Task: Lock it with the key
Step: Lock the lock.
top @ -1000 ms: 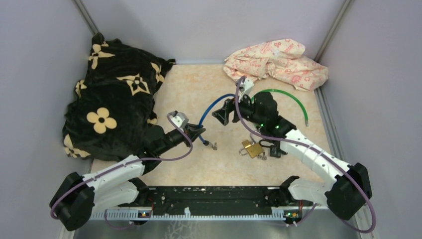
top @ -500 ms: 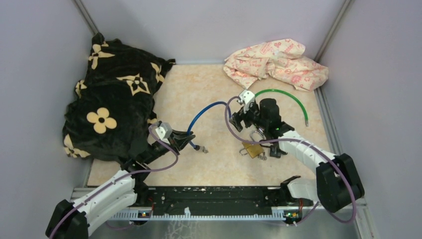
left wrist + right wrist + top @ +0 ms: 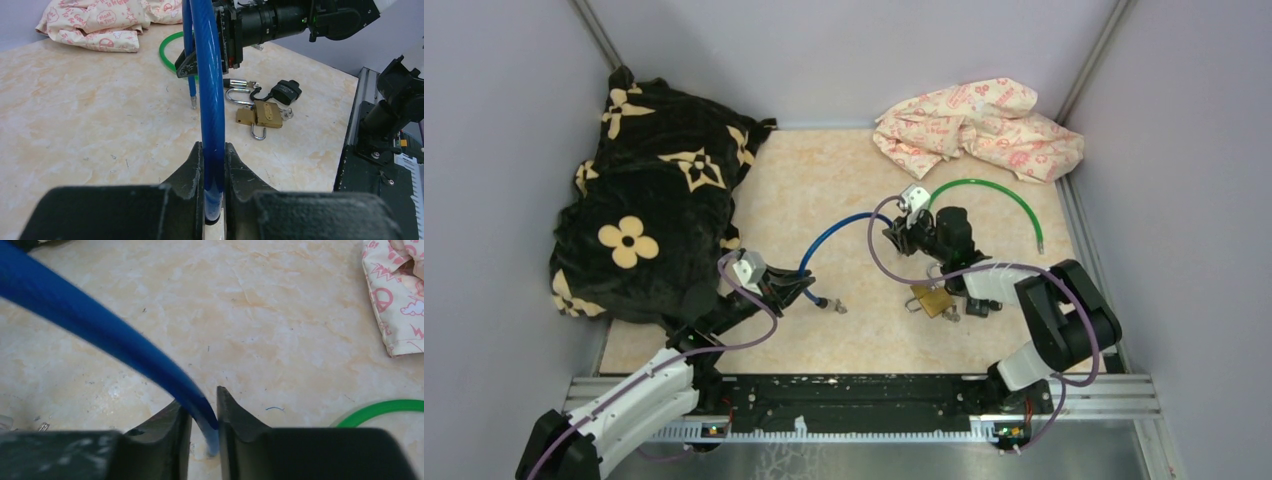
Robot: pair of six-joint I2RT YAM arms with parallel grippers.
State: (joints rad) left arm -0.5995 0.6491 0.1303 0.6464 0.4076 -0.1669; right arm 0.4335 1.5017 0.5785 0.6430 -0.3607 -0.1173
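On the marbled table [image 3: 824, 170], between the big black flowered blanket [image 3: 644, 200] at the left and the pink printed cloth [image 3: 979, 125] at the back, both arms are on the blue cable [image 3: 834, 225]. The left gripper [image 3: 214, 165] is clamped tight on it close to its metal-tipped near end. The right gripper [image 3: 202, 412] has its fingers pinched on the far end, just by the green cable [image 3: 1004, 195]. The brass padlock [image 3: 267, 114] lies untouched on the table near the right arm, shackle open. A black padlock is just beside it. So this reads as the setup step: the cable is being held at 2 points and no locking has begun. Next, I'd say, the cable's far tip needs bringing to the lock at its near end, and then 1 gripper must let go to turn the key. Against 1 second ago, the left arm has drawn back toward its base, dragging the cable's near end with it. The right arm has folded in, and its fingers, wide apart then, have closed on the cable.
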